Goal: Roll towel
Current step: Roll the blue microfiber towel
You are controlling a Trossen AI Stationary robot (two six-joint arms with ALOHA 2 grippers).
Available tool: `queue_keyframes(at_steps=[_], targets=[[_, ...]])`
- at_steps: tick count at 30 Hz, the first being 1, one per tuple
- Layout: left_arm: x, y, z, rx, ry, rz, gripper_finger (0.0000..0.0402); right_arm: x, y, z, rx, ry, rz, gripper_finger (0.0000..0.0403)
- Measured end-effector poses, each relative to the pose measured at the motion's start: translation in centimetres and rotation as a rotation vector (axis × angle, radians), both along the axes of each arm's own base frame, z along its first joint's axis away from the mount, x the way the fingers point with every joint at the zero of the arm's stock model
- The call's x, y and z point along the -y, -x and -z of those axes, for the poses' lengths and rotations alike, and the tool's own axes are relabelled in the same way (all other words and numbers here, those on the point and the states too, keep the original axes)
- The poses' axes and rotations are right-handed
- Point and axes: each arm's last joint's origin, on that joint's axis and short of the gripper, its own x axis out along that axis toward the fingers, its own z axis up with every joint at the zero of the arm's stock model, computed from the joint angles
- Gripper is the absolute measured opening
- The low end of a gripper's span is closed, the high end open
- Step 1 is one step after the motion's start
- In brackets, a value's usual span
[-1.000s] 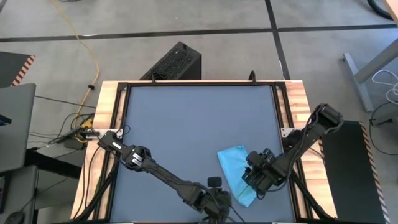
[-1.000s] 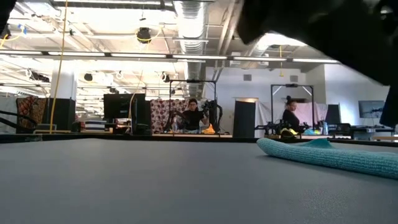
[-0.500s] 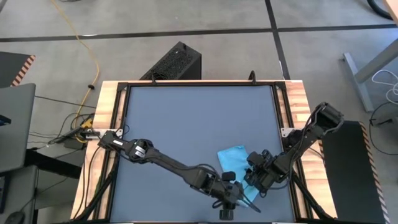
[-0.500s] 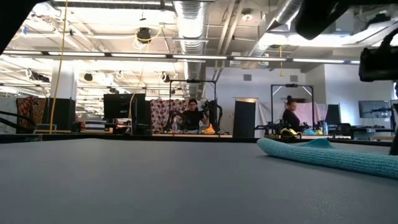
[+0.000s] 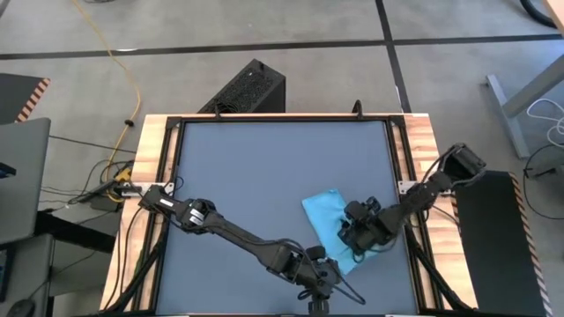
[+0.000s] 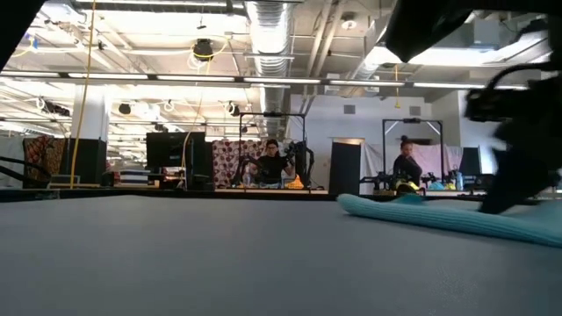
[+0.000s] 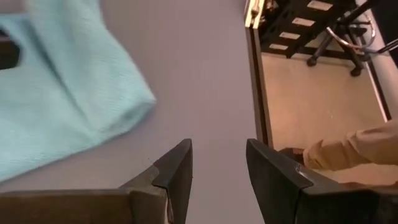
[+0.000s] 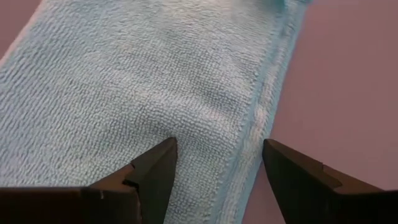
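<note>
The sky-blue towel (image 5: 324,220) lies flat on the dark tabletop, toward its right near part. It also shows in the low view (image 6: 439,218). My right gripper (image 5: 357,236) stands over the towel's near right part, open, fingers pointing down (image 8: 217,149). My left gripper (image 5: 322,280) is open and empty just off the towel's near corner (image 7: 134,109), close to the table's near edge. In its wrist view its fingers (image 7: 217,155) hang over bare table beside the towel (image 7: 56,93). My right gripper comes at the towel from above with its fingers spread. One fingertip (image 8: 163,158) is down on the towel's flat top face (image 8: 155,124), and the other (image 8: 277,158) stands at the hemmed side edge (image 8: 261,118). The towel lies flat on the table.
Bare tabletop (image 5: 256,167) stretches to the left and far side. The black frame rail (image 7: 254,74) runs along the table edge close to my left gripper. A black box (image 5: 251,88) stands beyond the far edge. People sit far off in the room (image 6: 272,162).
My left gripper has swung toward the table's right edge, up to the towel's near corner. My right gripper has moved toward the table's far and left side, and the towel has slid along the table with it, staying flat.
</note>
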Motion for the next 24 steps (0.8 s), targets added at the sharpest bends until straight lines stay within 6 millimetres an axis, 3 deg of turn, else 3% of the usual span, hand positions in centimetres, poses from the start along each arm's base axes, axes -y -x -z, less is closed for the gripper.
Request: queue_keyframes(at_steps=[11,24], targets=[[-0.1,0.2,0.2,-0.042,0.016,-0.036,0.0139,5.5,-3.6,-0.3,-0.005,0.009,0.061,0.0265],[1.0,1.1,0.0,-0.014,-0.040,-0.170,0.0139,4.2,-3.2,-1.2,0.024,-0.004,-0.014,0.0265]])
